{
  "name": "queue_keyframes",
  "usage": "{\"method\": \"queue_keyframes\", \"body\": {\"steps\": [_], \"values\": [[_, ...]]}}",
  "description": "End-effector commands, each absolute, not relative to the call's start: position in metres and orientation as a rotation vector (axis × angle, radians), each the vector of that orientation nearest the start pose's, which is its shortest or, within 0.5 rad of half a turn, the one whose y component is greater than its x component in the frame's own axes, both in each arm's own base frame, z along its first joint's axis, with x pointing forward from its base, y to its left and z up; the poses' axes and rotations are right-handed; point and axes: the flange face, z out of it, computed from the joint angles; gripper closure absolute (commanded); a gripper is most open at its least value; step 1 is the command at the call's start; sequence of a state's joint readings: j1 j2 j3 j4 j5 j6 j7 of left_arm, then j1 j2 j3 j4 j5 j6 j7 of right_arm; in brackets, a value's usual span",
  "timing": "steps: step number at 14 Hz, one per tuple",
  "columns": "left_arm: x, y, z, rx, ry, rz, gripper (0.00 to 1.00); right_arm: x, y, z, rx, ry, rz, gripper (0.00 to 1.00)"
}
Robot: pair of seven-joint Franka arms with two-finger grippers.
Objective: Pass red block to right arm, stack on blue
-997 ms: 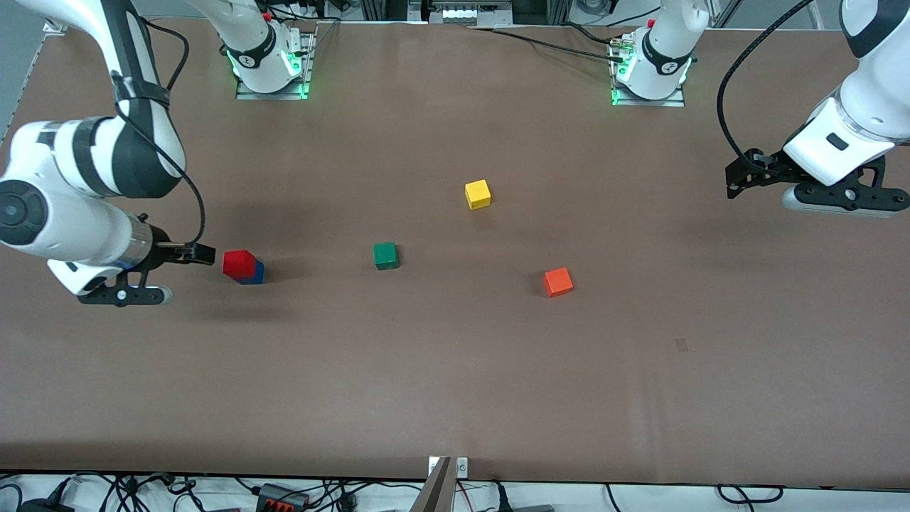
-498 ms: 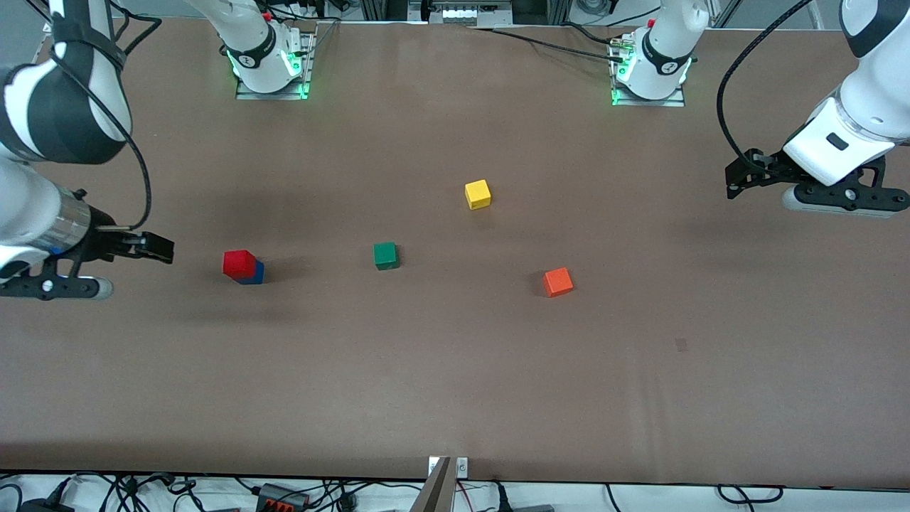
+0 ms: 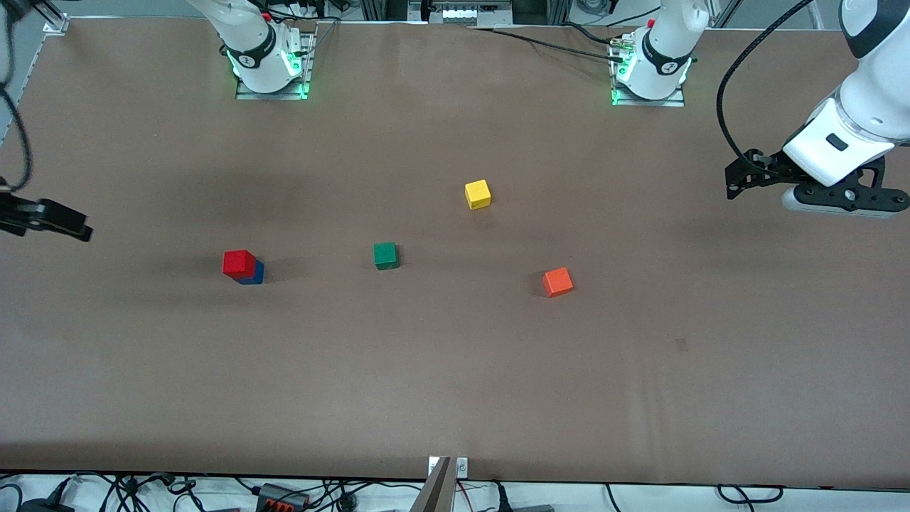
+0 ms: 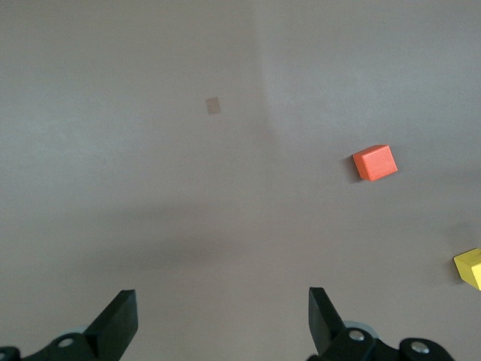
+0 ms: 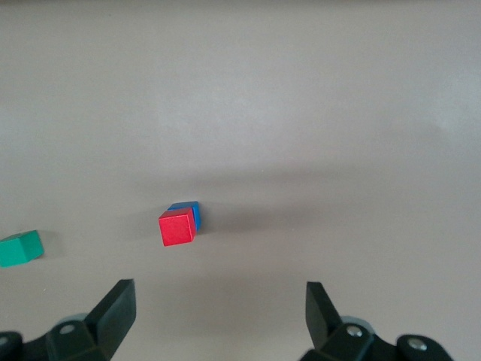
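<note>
Red block (image 5: 177, 228) well apart from right pincer (image 5: 218, 316)

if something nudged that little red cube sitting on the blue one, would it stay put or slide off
The small bright red cube sits about squarely on the deep-blue cube, so a light nudge would probably leave it on. Its flat faces mean it should slide, not roll. It looks rigid and probably light. Both the right gripper and left gripper are open and clear of it.
</note>
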State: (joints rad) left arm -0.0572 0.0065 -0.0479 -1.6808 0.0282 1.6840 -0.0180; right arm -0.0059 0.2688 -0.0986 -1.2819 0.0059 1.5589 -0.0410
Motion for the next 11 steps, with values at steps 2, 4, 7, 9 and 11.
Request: {"method": "queue_keyframes", "body": {"steps": [2, 4, 7, 9, 11], "values": [[0.562, -0.059, 0.585, -3.124, 0.125, 0.008, 0.0, 0.611, -0.07, 0.611, -3.117, 0.024, -0.004, 0.0], [0.563, -0.059, 0.587, -3.125, 0.124, -0.002, 0.0, 0.611, -0.058, 0.61, -3.123, 0.056, 0.007, 0.0], [0.565, -0.06, 0.587, -3.125, 0.127, -0.002, 0.0, 0.61, -0.043, 0.61, -3.131, 0.069, 0.016, 0.0], [0.565, -0.06, 0.587, -3.125, 0.127, -0.002, 0.0, 0.601, -0.043, 0.606, -3.139, 0.065, 0.026, 0.0], [0.565, -0.06, 0.587, -3.125, 0.124, -0.002, 0.0, 0.584, -0.043, 0.602, -3.146, 0.048, -0.009, 0.0]]}}
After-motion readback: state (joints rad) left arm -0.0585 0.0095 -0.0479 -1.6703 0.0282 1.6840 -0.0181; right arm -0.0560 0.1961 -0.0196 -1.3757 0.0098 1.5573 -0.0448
